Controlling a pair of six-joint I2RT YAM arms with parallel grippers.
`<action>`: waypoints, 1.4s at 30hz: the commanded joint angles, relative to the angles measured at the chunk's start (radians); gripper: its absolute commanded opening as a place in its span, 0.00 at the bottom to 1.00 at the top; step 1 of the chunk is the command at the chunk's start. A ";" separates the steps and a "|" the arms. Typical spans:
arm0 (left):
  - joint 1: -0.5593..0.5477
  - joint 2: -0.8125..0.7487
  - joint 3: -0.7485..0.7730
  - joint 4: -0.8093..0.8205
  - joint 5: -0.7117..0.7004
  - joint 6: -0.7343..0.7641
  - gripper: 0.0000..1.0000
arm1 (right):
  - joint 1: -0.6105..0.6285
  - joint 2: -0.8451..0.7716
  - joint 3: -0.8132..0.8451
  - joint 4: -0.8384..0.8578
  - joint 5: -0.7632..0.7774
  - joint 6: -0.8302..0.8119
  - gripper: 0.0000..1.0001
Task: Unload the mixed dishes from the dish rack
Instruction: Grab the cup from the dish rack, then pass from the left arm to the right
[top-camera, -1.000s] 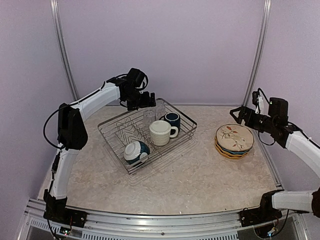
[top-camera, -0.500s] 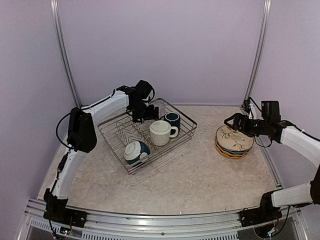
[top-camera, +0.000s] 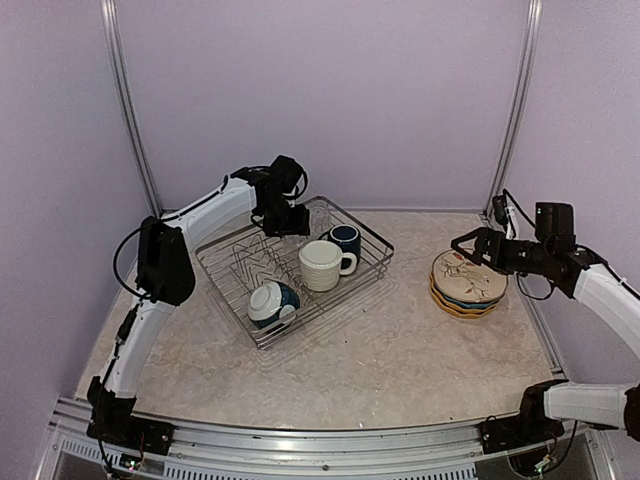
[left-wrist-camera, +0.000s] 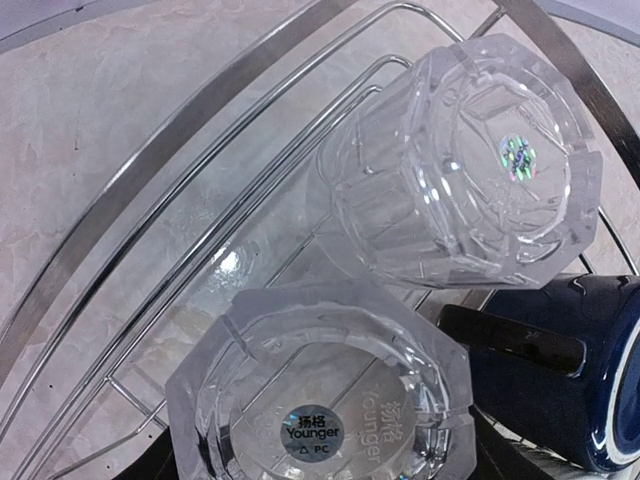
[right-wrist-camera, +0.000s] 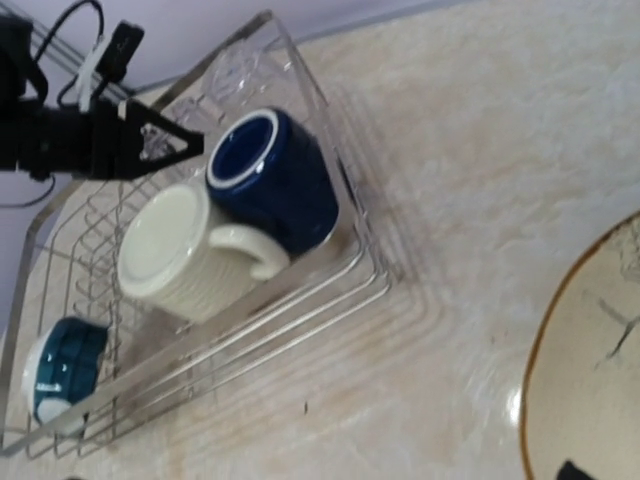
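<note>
My left tool hangs over the far corner of the dish rack, right on top of the two clear glasses. Both glasses stand mouth-down with their thick bases up. Through the left wrist camera the nearer glass fills the lower middle of the view, directly beneath the tool, with its round sticker facing me. The second glass stands just beyond it; the two are close together, though I cannot tell if they touch. On either side of the nearer glass I see only dark slivers at the bottom edge of that view, so I cannot tell whether the tool's fingers are apart or pressed on the glass. The navy mug sits to the tool's right, just beside the nearer glass. The cream mug stands next to the navy one, a little farther from the tool. The teal-and-white bowl lies tipped in the rack's opposite corner, well apart from the left tool. My right tool hovers well above the stack of plates, which sits on the worktop outside the rack. Its fingers are spread apart with nothing between them. The cream bird-pattern plate tops that stack, directly below the tool.
</note>
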 joint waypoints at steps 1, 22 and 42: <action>-0.007 -0.080 -0.010 -0.041 -0.007 0.071 0.44 | 0.021 -0.030 0.002 -0.152 0.042 -0.071 1.00; 0.044 -0.614 -0.490 0.306 0.409 -0.109 0.17 | 0.289 0.172 -0.024 0.249 0.229 0.186 1.00; -0.144 -0.772 -0.963 1.016 0.554 -0.329 0.12 | 0.459 0.555 0.035 1.268 -0.089 0.820 0.94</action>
